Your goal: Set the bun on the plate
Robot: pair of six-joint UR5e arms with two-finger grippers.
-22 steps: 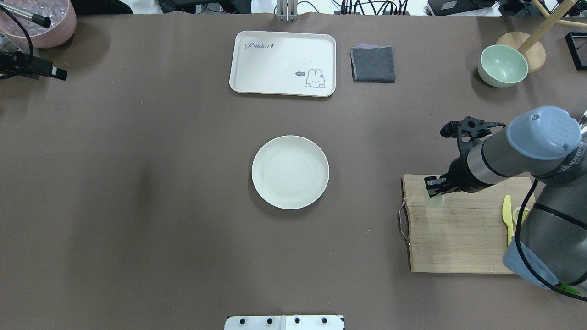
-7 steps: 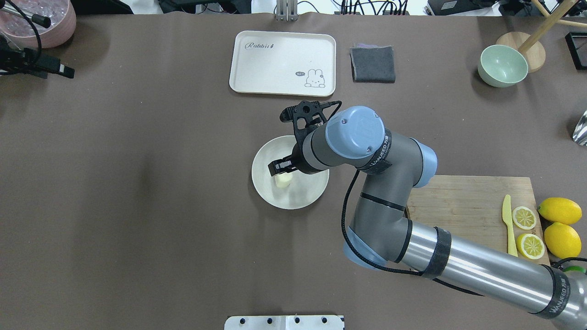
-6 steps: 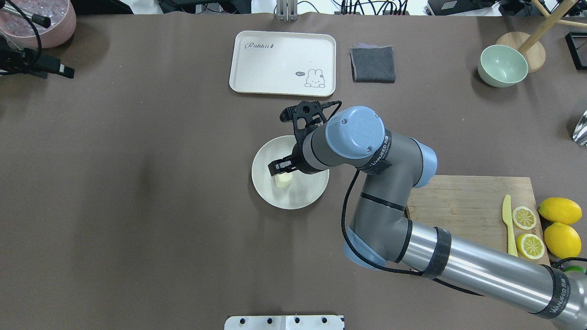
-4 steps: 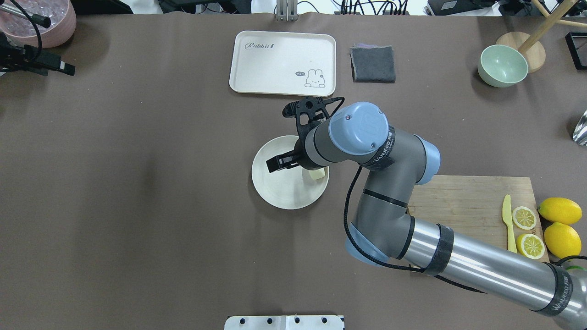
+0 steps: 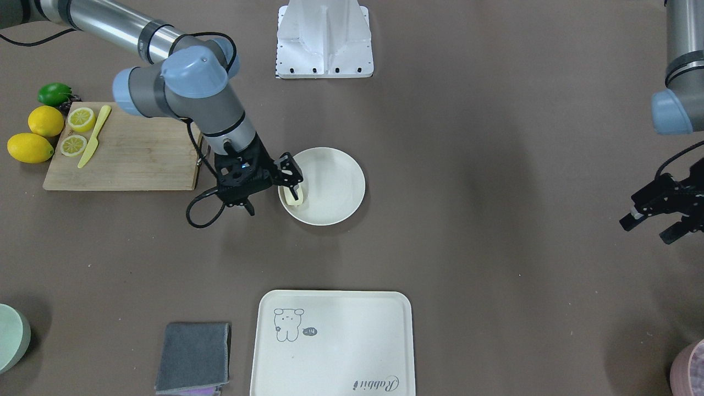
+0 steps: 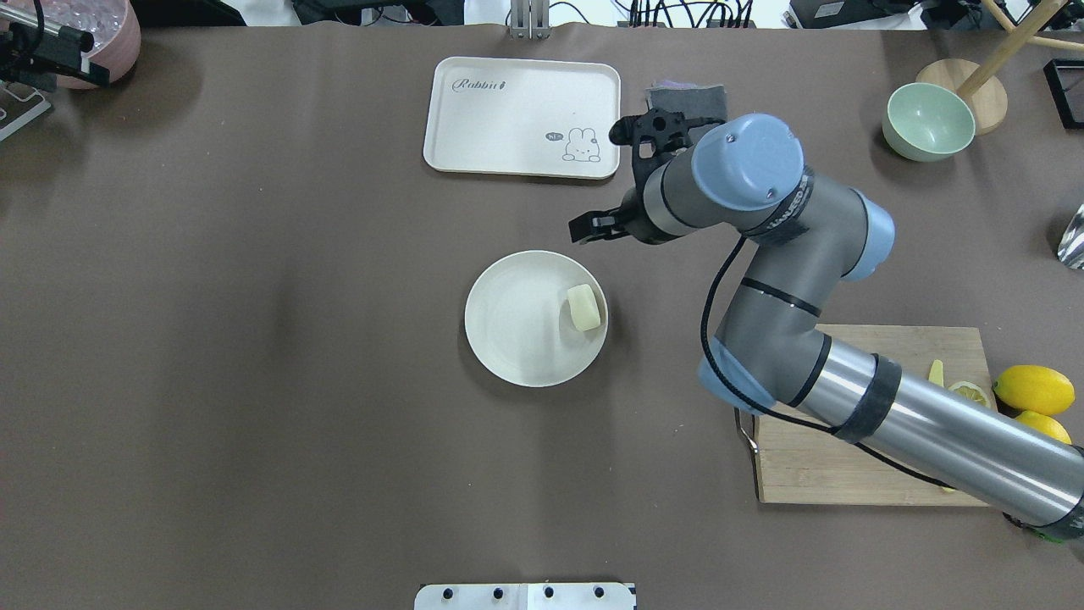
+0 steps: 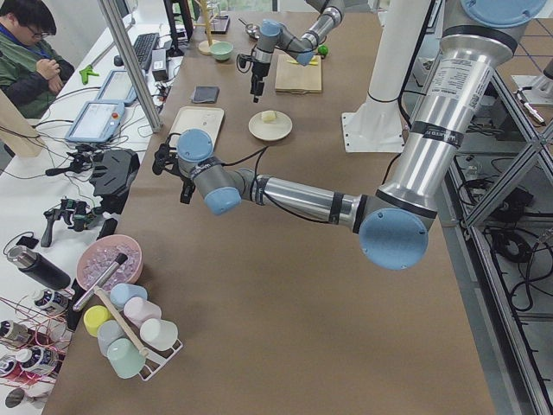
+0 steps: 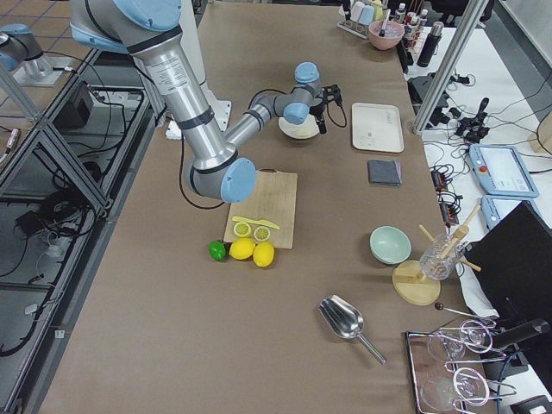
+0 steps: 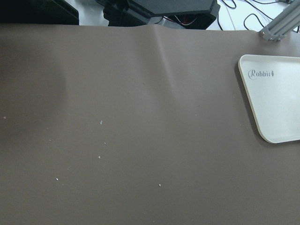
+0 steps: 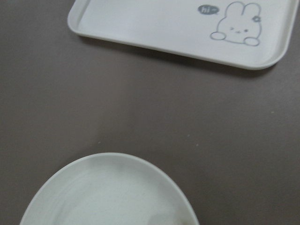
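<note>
The bun, a pale cream stub, lies on its side on the right part of the round cream plate at the table's middle. Nothing holds it. In the overhead view my right gripper hangs open and empty beyond the plate's far right rim, between the plate and the tray. The front-facing view shows the bun at the plate's rim with the right fingers close beside it. My left gripper stands open and empty far off at the table's left end.
A rabbit-print tray and a grey cloth lie beyond the plate. A wooden cutting board with a yellow knife and lemon halves, whole lemons and a green bowl are at the right. A pink bowl stands far left.
My right gripper carried the bun from the cutting board to the plate, opened and let it go, then drew away toward the tray. The bun now rests on the plate's right side.
</note>
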